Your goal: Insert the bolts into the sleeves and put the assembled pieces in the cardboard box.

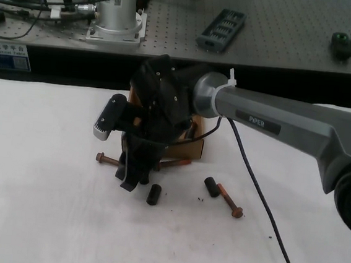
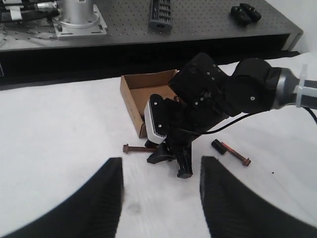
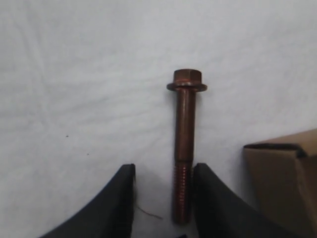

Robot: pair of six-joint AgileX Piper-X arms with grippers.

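High view: the right gripper points down at the white cloth, over a bolt that lies just beside the cardboard box. A loose sleeve lies near it, and another sleeve touches a second bolt. Left wrist view: the left gripper has its fingers wide apart and holds nothing, well back from the box. Right wrist view: the right fingers are apart, with the bolt's screw end lying between them.

The right arm has a smooth grey shell with white lettering on a dark strip, a white zip tie at its collar and a black cable trailing. Its black wrist shows small screws and carries a silver camera. The left hand has black ribbed fingers.
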